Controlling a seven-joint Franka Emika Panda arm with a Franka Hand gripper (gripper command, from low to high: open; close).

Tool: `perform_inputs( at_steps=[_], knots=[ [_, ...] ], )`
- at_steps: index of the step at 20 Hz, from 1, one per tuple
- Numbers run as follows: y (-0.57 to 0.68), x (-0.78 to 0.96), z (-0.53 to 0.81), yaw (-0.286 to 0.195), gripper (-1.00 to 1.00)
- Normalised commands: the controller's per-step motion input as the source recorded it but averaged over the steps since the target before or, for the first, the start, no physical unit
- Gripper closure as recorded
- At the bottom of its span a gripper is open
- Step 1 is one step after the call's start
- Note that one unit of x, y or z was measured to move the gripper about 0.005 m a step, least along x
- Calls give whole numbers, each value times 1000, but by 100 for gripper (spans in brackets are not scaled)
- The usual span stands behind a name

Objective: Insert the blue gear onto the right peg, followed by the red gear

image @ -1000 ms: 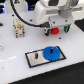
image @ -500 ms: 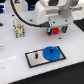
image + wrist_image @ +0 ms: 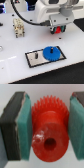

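Exterior view: the blue gear [image 3: 51,52] already sits on the white plate [image 3: 35,61], apparently on the right peg, which I can't make out. The gripper [image 3: 58,28] hangs well apart from it, something red between its fingers.

Wrist view: jaws pinch the red gear [image 3: 49,127] between teal pads [image 3: 22,124]. I'd keep it level and line its hole over the peg before lowering.

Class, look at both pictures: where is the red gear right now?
The red gear sits between the gripper's jaws, raised above the table toward the exterior view's upper right, beyond the white plate carrying the blue gear.
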Motion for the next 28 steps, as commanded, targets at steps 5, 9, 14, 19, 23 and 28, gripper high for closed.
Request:
perform_inputs(
  at_steps=[5,9,14,19,23,28],
  knots=[
    [-69,431,512,0,100],
    [-99,460,445,0,100],
    [-195,546,405,0,100],
    [-242,635,368,0,100],
    [-357,617,297,0,100],
    [-336,658,238,0,100]
  ],
)
